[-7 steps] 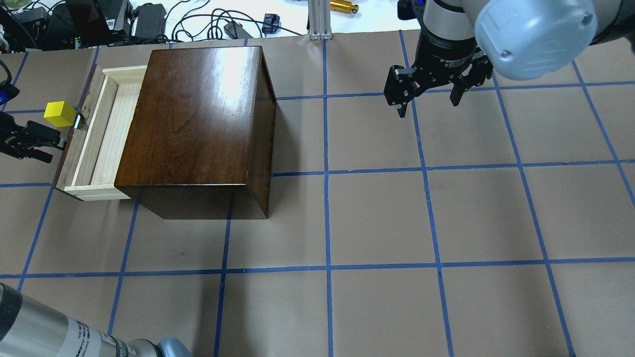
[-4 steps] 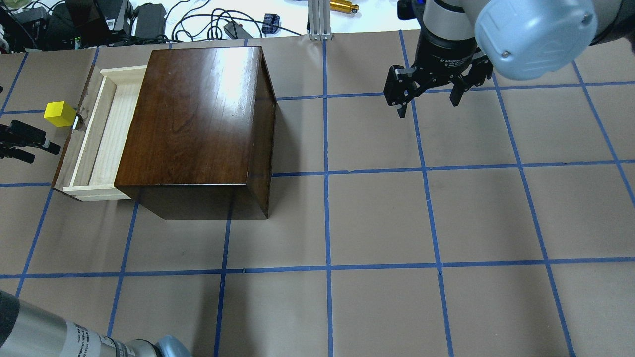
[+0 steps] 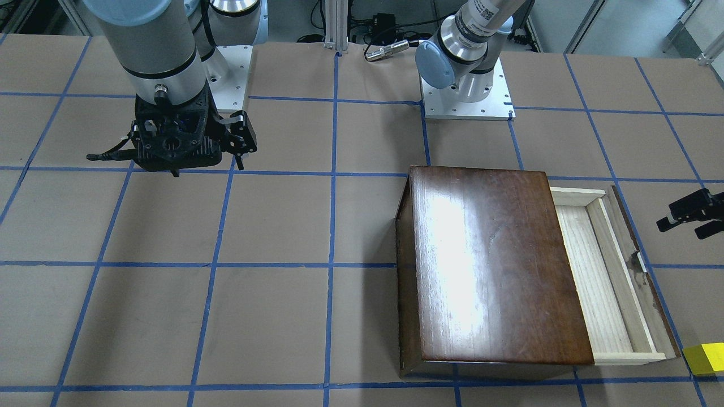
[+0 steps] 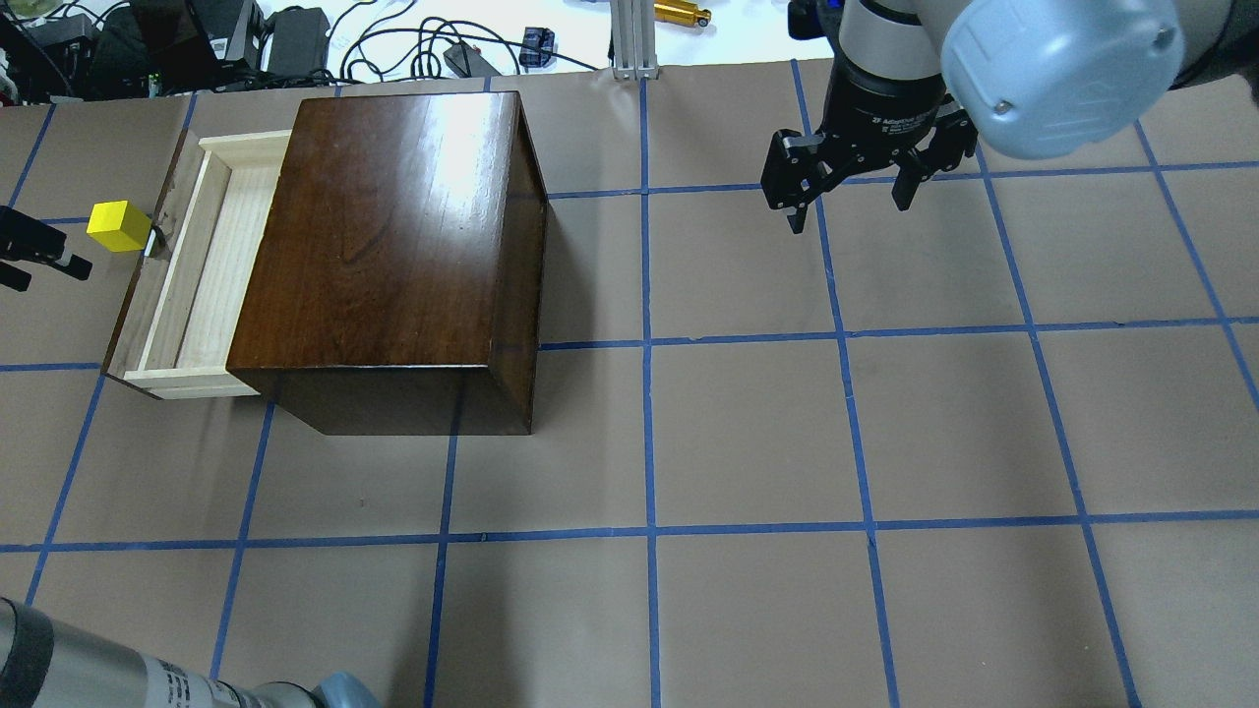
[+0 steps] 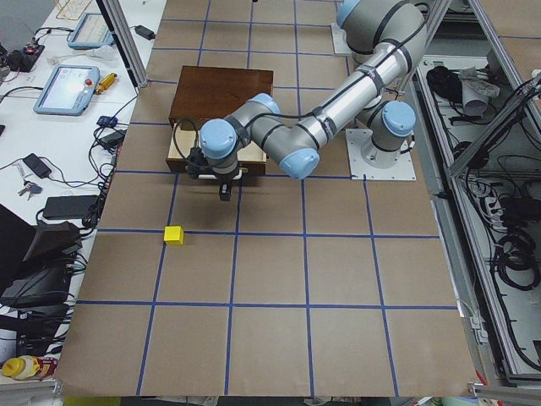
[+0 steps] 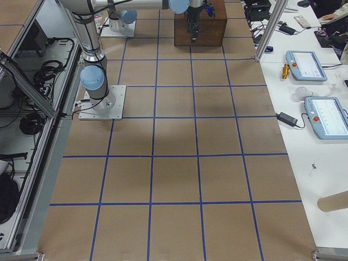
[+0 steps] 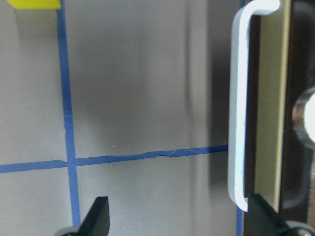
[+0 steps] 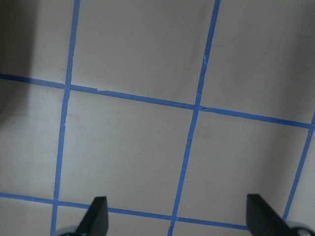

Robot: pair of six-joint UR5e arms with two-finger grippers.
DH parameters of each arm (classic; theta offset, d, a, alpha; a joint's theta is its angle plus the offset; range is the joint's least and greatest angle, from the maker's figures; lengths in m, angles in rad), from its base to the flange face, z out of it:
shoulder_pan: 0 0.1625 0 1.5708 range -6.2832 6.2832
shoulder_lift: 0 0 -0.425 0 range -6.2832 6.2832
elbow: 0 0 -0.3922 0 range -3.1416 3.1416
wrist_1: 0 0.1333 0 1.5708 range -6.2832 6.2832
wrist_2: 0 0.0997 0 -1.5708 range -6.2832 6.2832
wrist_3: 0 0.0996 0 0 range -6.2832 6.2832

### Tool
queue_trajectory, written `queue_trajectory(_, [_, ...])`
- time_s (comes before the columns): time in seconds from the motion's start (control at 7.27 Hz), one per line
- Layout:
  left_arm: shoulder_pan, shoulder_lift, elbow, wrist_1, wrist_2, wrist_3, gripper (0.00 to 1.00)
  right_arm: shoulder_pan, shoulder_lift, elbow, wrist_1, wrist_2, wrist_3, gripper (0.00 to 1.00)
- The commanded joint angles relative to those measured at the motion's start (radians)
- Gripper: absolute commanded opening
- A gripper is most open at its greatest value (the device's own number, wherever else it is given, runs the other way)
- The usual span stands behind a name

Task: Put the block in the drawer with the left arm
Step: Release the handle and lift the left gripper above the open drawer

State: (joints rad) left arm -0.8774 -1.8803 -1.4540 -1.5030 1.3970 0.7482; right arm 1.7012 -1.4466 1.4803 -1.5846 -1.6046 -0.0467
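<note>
The yellow block [image 4: 118, 226] sits on the table just outside the drawer's dark front panel; it also shows in the front view [image 3: 706, 359] and at the top edge of the left wrist view [image 7: 34, 4]. The drawer [image 4: 197, 265] is pulled out of the dark wooden box [image 4: 393, 236], and its visible part is empty. My left gripper [image 4: 51, 275] is open and empty, hovering beside the block and apart from the drawer's pull [image 7: 238, 103]. My right gripper [image 4: 849, 208] is open and empty, far off over bare table.
Cables and electronics [image 4: 295, 39] lie beyond the table's far edge. Blue tape lines grid the brown table [image 4: 748, 433]. My right arm's elbow [image 4: 1062, 69] hangs over the far right corner.
My left gripper has drawn back from the drawer's pull toward the view's left edge and shifted up level with the block. The right arm has not moved.
</note>
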Motion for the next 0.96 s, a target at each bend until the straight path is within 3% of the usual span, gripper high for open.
queue_trajectory(0.0, [-0.038, 0.148, -0.005, -0.11, 0.036, -0.062, 1.0, 0.0, 0.0, 0.0, 0.0, 0.0, 0.001, 1.0])
queue_trajectory(0.28, [-0.15, 0.245, -0.011, -0.175, 0.037, -0.239, 1.0, 0.0, 0.0, 0.0, 0.0, 0.002, 0.001, 1.0])
queue_trajectory(0.55, [-0.39, 0.242, 0.0, -0.16, 0.127, -0.498, 1.0, 0.0, 0.0, 0.0, 0.0, 0.0, 0.001, 1.0])
queue_trajectory(0.83, [-0.614, 0.219, -0.009, -0.021, 0.178, -0.703, 1.0, 0.0, 0.0, 0.0, 0.0, 0.0, 0.001, 1.0])
